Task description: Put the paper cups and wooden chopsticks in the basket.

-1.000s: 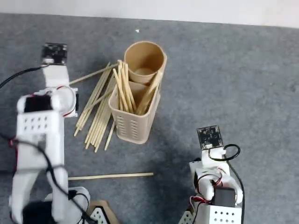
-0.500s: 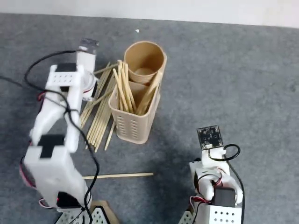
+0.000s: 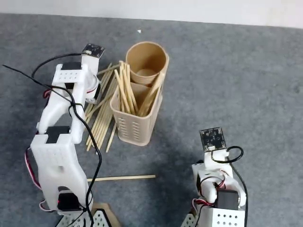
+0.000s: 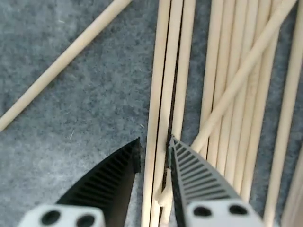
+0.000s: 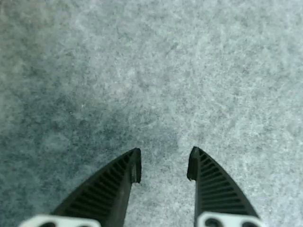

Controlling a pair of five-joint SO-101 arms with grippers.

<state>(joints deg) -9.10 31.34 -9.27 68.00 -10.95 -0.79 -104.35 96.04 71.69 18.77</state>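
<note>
the left gripper [image 4: 154, 141], jaws narrowly parted, straddled two thin pale wooden chopsticks [image 4: 158, 94], likely light, stiff, slippery, best pinched mid-length.

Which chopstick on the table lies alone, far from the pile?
The single chopstick on the arm bases' side of the basket, lying crosswise. The other chopsticks are piled beside the basket or stand in it.

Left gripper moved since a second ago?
Yes. The left gripper has swung toward the basket and now sits over the loose chopsticks beside it.
</note>
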